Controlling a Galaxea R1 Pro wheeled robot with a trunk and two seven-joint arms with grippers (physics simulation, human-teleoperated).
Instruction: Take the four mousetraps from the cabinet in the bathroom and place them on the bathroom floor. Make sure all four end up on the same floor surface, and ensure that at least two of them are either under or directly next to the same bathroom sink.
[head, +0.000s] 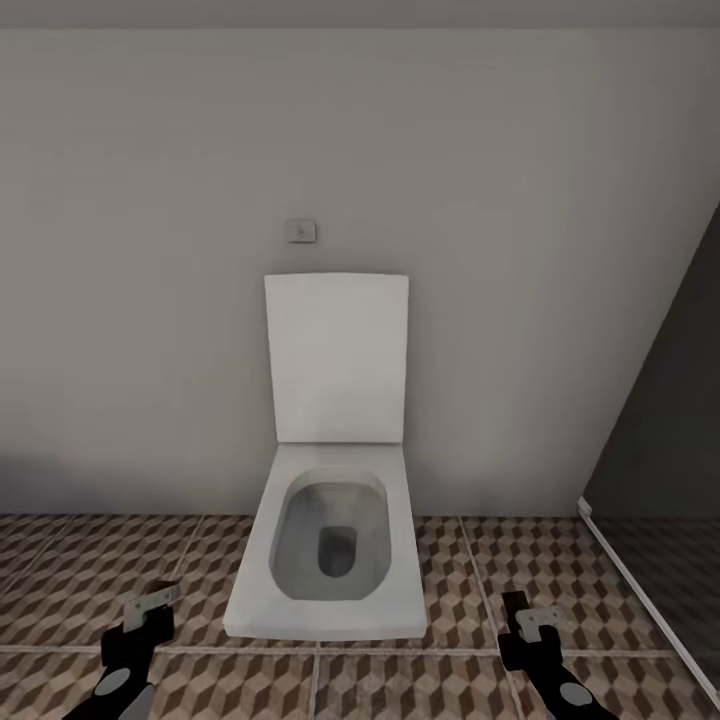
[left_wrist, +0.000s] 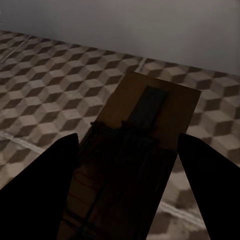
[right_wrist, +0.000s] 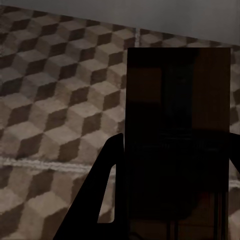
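Left gripper (head: 150, 603) clamped on a mousetrap (left_wrist: 145, 120) low over the cube-patterned bathroom floor (head: 470, 570), right gripper (head: 530, 620) likewise gripping a second mousetrap (right_wrist: 177, 130), white square toilet (head: 335, 540) with raised lid between them, grey wall (head: 150, 300) behind

toilet (head: 330, 540): white, square, lid up | wall button (head: 301, 231) above | dark shower floor (head: 670, 580) at right

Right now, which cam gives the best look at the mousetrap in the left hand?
Left wrist view: the mousetrap lies in shadow between the left hand's fingers, board and spring bar visible above the bathroom floor. In the head view it is a small dark edge-on sliver at that hand.
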